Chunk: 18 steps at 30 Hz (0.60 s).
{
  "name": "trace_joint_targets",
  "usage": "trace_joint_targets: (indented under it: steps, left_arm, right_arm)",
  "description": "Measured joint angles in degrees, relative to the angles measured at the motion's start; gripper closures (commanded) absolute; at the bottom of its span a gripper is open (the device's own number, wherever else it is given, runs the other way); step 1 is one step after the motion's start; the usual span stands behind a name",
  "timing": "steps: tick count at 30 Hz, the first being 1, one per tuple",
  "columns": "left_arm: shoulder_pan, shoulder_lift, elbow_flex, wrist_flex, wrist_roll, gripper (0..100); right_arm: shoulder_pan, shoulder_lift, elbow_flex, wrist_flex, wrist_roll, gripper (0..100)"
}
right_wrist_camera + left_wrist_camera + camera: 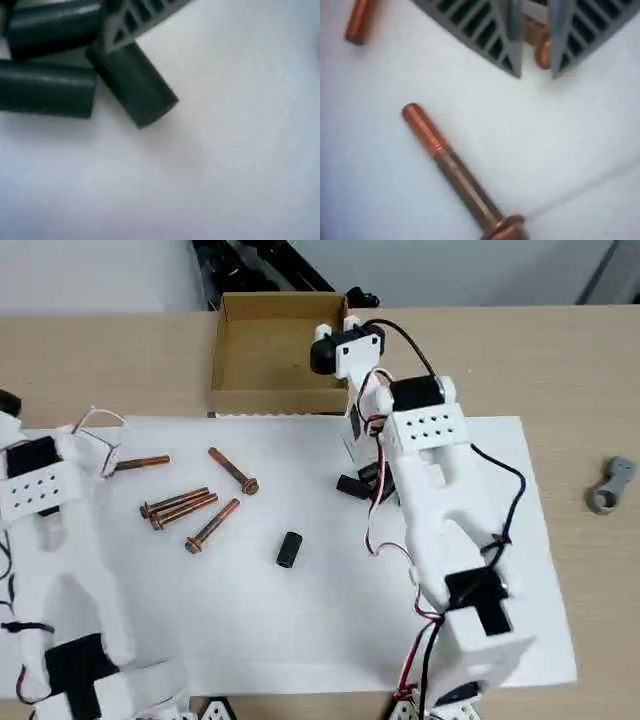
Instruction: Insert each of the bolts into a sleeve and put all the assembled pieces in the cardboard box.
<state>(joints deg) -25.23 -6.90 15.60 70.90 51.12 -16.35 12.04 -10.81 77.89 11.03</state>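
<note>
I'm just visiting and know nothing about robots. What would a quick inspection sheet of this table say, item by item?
Surface: wooden table with a white sheet over the middle.
Job's things: five copper bolts loose on the sheet; black sleeves, one lying apart, others by the right arm; cardboard box with no pieces seen inside.
Clutter: small grey part on the bare wood.
Grippers: left gripper at a bolt; right gripper over the sleeves.
Cables: black cable along the right arm; thin wires by the left arm.
Surroundings: dark equipment behind the table.
</note>
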Motion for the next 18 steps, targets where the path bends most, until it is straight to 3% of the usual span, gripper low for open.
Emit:
trace_joint_targets:
  steps: [18]
  left_arm:
    - [0.0, 33.58, -26.29, 9.14, 11.6, 96]
  right_arm:
    - [0.0, 1.41, -0.35, 8.09, 1.93, 88.0]
